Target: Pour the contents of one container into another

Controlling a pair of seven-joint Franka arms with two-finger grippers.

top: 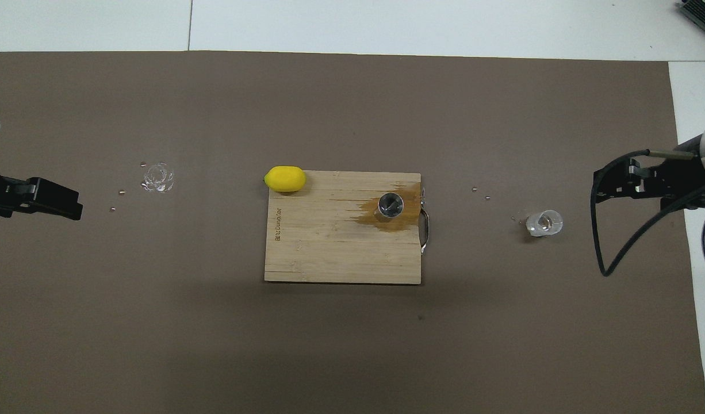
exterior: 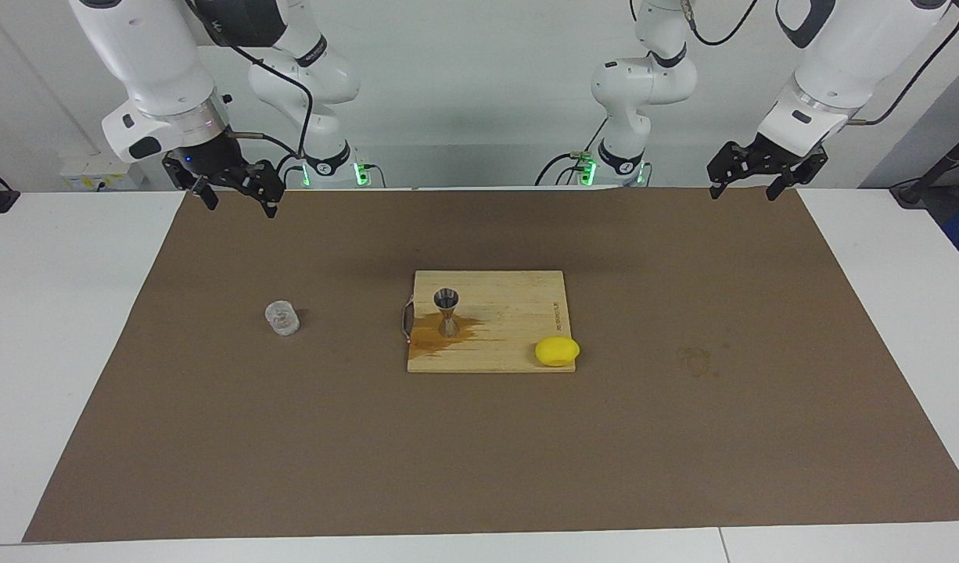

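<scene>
Facing view, left to right. Right gripper (exterior: 235, 195) at upper left of frame, raised over the mat's edge by the robots, fingers spread, holding nothing. Glass (exterior: 281, 318) left of centre, upright on the brown mat (exterior: 683, 469), well apart from that gripper. Board (exterior: 519, 297) mid-frame; jigger (exterior: 447, 311) stands upright on it toward the handle (exterior: 406, 319) end, in a dark wet stain (exterior: 432, 336). Lemon (exterior: 557, 351) at the board's lower right corner. Faint wet mark (exterior: 695, 360) on the mat further right. Left gripper (exterior: 749, 188) at upper right, raised, fingers apart, empty; that arm waits. Judgement: pour looks done, some spilled. Glass likely light, stiff, breakable, perhaps slick if wet, though its textured wall should help; take it across the side wall at mid-height, fingers level, squeeze gently. Jigger: narrow waist, small foot, tips easily; grip at the waist.
</scene>
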